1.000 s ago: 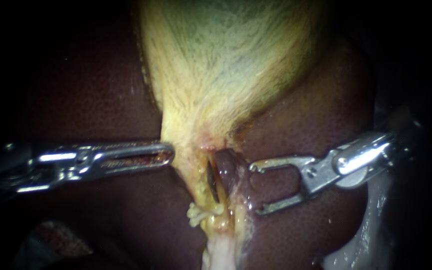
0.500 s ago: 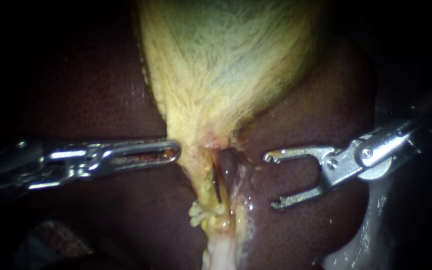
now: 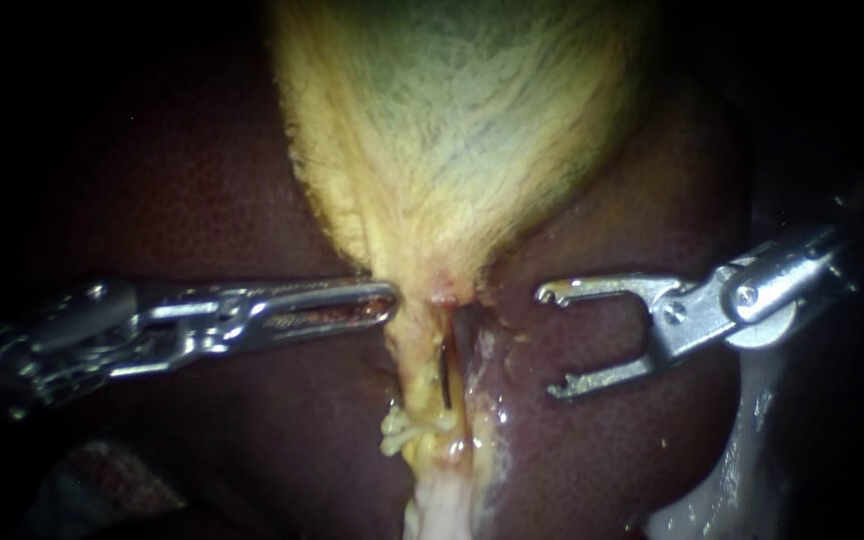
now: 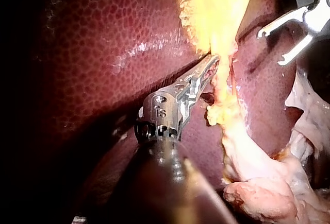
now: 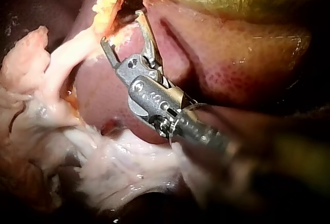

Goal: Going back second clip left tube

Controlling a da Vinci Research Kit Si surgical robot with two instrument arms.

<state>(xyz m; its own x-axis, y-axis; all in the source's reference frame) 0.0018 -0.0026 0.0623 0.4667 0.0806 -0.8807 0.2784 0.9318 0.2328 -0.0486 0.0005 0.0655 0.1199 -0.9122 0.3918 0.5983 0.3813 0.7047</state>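
Site: the gallbladder (image 3: 452, 130) hangs pale yellow-green over the dark liver (image 3: 202, 180); it narrows at its near end to a thin neck, and a tube (image 3: 462, 335) runs on from there toward the near edge.

Task item: a dark, slender gap shows between the strands just near of the neck, at mid-scene; which of them is the left tube of the task cannot be told, as the strands lie too close together.

Left instrument (image 3: 384, 301): jaws pressed together on the left edge of the neck.

Right instrument (image 3: 549, 340): jaws spread wide and empty; it stands to the right of the tube, near but apart from it, over the liver; this fits the retreat the task names.

Handling, as judgement: the tube looks soft, wet and thin; it is likely slippery and easily torn. Any hold is better taken on the tougher yellow neck tissue than on the tube itself; the open jaws should keep clear of the liver surface, which looks liable to bruise. Pale fatty tissue (image 3: 437, 510) at the near end offers little grip.
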